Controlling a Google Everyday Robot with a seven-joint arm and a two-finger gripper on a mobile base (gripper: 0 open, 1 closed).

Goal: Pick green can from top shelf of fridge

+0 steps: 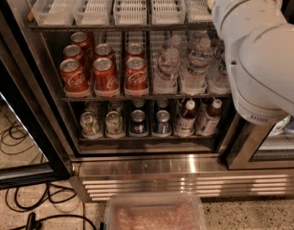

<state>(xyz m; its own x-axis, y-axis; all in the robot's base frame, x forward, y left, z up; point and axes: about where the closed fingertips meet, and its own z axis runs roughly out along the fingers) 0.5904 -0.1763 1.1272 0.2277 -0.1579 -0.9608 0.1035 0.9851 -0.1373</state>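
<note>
The fridge (151, 166) stands open before me, with a steel frame and a slatted base grille. The top shelf (122, 27) carries a row of clear ribbed lane trays (130, 4); the parts of them that show hold nothing. The green can is not in view. My white arm (266, 56) fills the upper right and reaches up past the top edge towards the right end of the top shelf. My gripper is mostly out of view beyond that edge.
Red cola cans (106, 73) and water bottles (192, 71) fill the middle shelf. Pale cans (113, 122), blue cans (150, 122) and small bottles (197, 119) fill the lower shelf. The black-edged glass door (22, 104) hangs open at left. Cables (22, 200) lie on the floor. A clear bin (153, 212) sits below.
</note>
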